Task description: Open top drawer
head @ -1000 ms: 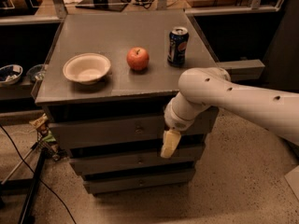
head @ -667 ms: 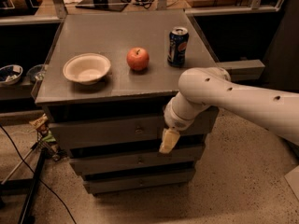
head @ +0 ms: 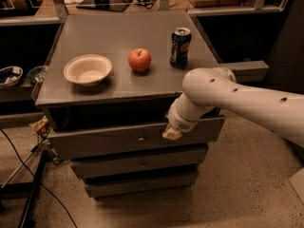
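1. Grey worktop [head: 118, 32] fills the upper view, with a bowl [head: 88, 69], an apple [head: 139, 60] and a soda can [head: 180, 47] sitting well apart on it. None of them matters for this job.
2. Directly under it sits the top drawer [head: 95, 144], the widest of the three fronts, its long axis running side to side across the view. A dark gap shows between it and the worktop.
3. The white arm [head: 247, 99] comes in from the picture's right, and the gripper [head: 172, 133] is right up against the upper part of that drawer front.
4. Here's the key relation: the small knob [head: 141, 137] lies just beside the gripper, toward the picture's left, at nearly the same height.
5. Does the gripper have hold of anything? I cannot tell (the wrist hides its business end).
6. My read: the pull must run straight out toward the camera, square to the front.
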`<state>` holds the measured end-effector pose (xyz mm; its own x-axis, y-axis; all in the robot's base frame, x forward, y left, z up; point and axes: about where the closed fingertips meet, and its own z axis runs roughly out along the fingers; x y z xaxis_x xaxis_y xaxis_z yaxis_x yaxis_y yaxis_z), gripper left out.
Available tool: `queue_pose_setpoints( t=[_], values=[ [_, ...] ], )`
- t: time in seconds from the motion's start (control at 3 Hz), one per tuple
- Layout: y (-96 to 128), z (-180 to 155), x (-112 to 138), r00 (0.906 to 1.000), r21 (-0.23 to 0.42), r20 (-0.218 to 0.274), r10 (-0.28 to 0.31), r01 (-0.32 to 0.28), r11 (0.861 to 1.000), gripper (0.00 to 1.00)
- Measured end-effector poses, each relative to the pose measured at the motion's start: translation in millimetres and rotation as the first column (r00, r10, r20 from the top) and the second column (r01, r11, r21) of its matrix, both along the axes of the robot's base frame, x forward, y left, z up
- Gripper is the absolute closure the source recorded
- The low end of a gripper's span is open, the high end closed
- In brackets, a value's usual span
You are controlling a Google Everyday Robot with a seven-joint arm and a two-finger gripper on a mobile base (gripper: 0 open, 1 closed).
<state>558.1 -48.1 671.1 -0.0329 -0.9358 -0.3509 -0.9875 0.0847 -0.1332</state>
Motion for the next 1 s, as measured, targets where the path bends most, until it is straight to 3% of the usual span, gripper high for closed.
queue_pose_setpoints(
  t=[0.33,1.0],
  values=[
    [0.0,0.0,0.0,1.0,0.0,0.0,0.0,0.0,1.0,0.96],
    [-0.3,8.3,0.3,1.0,0.0,0.0,0.0,0.0,1.0,1.0]
  ],
)
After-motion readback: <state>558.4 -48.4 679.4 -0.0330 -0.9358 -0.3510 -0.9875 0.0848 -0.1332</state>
